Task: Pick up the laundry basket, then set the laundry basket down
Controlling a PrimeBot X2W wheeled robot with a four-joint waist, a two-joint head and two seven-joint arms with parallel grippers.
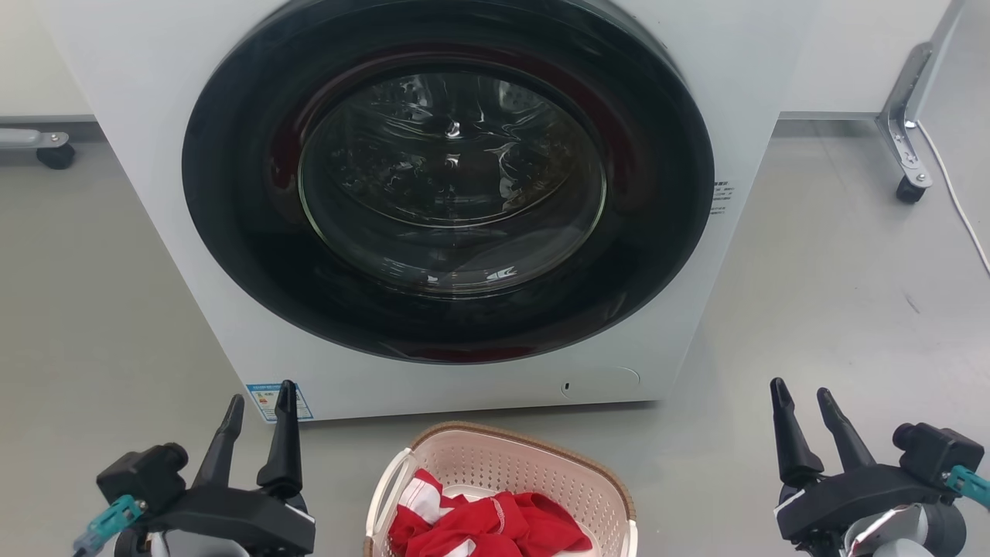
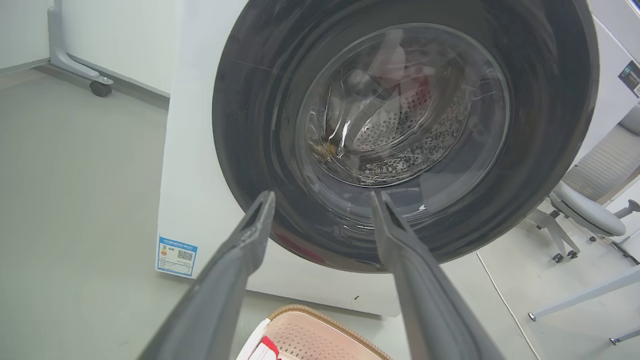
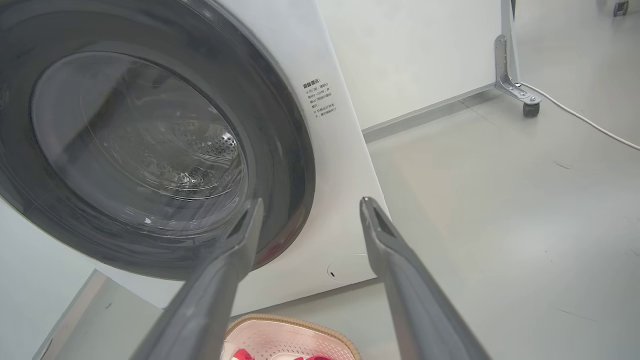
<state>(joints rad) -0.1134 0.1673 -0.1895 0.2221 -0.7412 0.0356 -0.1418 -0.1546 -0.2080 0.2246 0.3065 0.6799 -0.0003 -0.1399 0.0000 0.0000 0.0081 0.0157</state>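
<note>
One wide grey floor (image 1: 835,294) is seen under everything, and a white washing machine (image 1: 448,178) is stood on it, its round dark door with the glass window turned toward the robot. Holes of the metal drum can be made out through the glass in the left wrist view.

Next in size, the laundry basket (image 1: 526,472) is set on the floor just in front of the machine's base, at the bottom middle of the head view, between the two arms. Its cream walls are pierced with small holes, a brown woven-look rim is run around the top, and a white handle is seen on its left side.

Lower left, the left gripper (image 1: 261,391) is held above the floor with its jaws spread apart and nothing between them. Lower right, the right gripper (image 1: 799,387) is held likewise, jaws released and bare. The basket is touched by neither.

Red and white clothes (image 1: 495,526) are piled inside the basket. A small blue-edged sticker (image 1: 259,404) is stuck on the machine's lower left corner, partly hidden behind the left jaws.
</note>
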